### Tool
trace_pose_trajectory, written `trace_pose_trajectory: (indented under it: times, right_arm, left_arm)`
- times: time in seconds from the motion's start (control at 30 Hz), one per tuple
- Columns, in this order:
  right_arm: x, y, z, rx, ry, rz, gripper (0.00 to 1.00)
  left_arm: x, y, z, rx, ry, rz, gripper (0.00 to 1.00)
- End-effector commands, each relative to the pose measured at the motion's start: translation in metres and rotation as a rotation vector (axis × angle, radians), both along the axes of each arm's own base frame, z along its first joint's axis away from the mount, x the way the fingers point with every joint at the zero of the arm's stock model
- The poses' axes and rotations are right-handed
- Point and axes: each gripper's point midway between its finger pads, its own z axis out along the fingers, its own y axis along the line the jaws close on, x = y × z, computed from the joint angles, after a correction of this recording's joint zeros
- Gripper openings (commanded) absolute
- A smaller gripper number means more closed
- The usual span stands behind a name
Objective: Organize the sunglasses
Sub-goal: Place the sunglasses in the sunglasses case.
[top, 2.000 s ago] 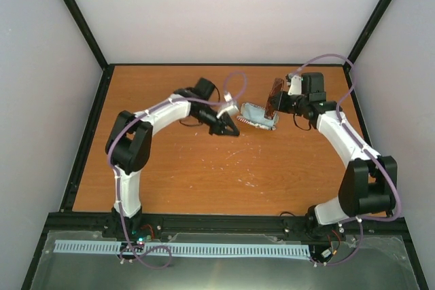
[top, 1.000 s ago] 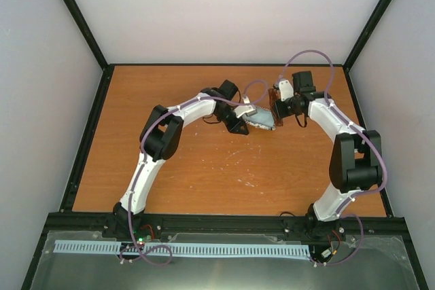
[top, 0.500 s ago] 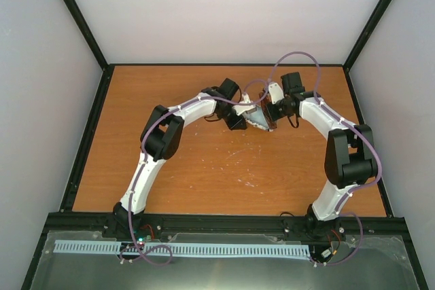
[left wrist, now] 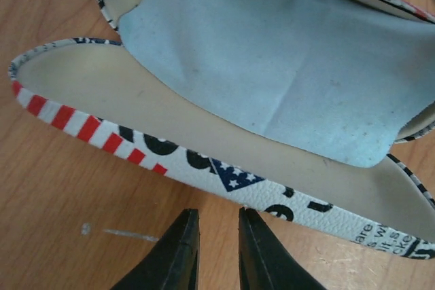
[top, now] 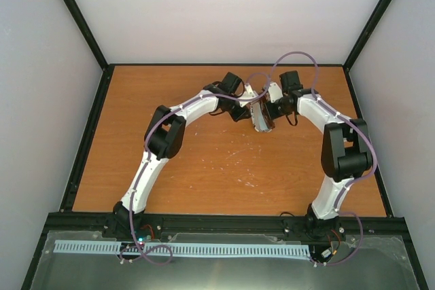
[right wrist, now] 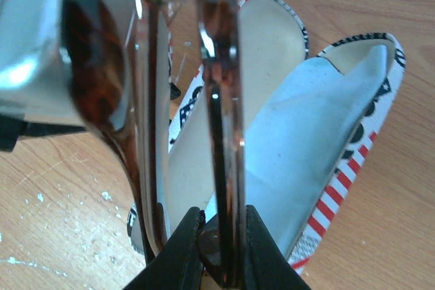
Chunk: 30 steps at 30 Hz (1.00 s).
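The sunglasses (right wrist: 221,100), with a thin reddish-brown frame and brownish lenses, stand on edge in my right gripper (right wrist: 219,219), which is shut on the frame. They hang just above the open flag-patterned case (right wrist: 272,39), where a light blue cloth (right wrist: 306,140) lies. In the left wrist view the case (left wrist: 204,168) and cloth (left wrist: 272,52) fill the frame. My left gripper (left wrist: 217,216) sits just short of the case's near wall, jaws slightly open with nothing between them. From above, both grippers meet at the case (top: 261,121) on the far middle of the table.
The wooden table (top: 204,161) has white scuff marks (top: 234,157) near its middle. Black frame rails (top: 85,140) run along its edges, with pale walls behind. Both arms arch inward from the near edge.
My right gripper has lowered the sunglasses to just above the case. My left gripper's jaws have parted slightly and now stand off the case's wall. The case looks narrower from above.
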Motion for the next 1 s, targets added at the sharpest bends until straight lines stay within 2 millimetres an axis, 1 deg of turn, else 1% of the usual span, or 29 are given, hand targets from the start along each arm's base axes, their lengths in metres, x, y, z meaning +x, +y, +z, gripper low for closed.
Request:
trace_pose_trajectory:
  times: [0.0, 0.07, 0.2, 0.27, 0.43, 0.63, 0.73, 0.8, 0.97]
  right_arm:
    - [0.012, 0.012, 0.000, 0.085, 0.040, -0.030, 0.03]
    - [0.018, 0.016, -0.002, 0.130, 0.080, -0.050, 0.03]
    - [0.025, 0.028, -0.015, 0.210, 0.183, -0.065, 0.03]
    - [0.029, 0.030, -0.019, 0.223, 0.215, -0.082, 0.03]
    - [0.028, 0.021, -0.030, 0.157, 0.286, -0.099, 0.03]
    - [0.026, 0.002, -0.026, 0.115, 0.317, -0.142, 0.03]
    - [0.025, -0.007, -0.030, 0.110, 0.345, -0.165, 0.03]
    - [0.021, -0.007, -0.035, 0.115, 0.372, -0.164, 0.03]
    - [0.020, 0.002, -0.041, 0.167, 0.410, -0.149, 0.04]
  left_arm:
    - [0.016, 0.004, 0.014, -0.003, -0.060, 0.031, 0.19]
    - [0.014, 0.008, 0.014, -0.002, -0.062, 0.037, 0.19]
    - [0.010, 0.015, 0.011, 0.007, -0.058, 0.045, 0.20]
    - [0.009, 0.017, 0.011, 0.008, -0.053, 0.048, 0.20]
    - [0.008, 0.018, 0.015, -0.004, -0.058, 0.047, 0.20]
    - [0.008, 0.016, 0.016, -0.017, -0.056, 0.043, 0.20]
    - [0.007, 0.014, 0.017, -0.026, -0.051, 0.040, 0.20]
    - [0.008, 0.014, 0.017, -0.030, -0.050, 0.041, 0.21]
    - [0.010, 0.012, 0.021, -0.041, -0.055, 0.042, 0.22]
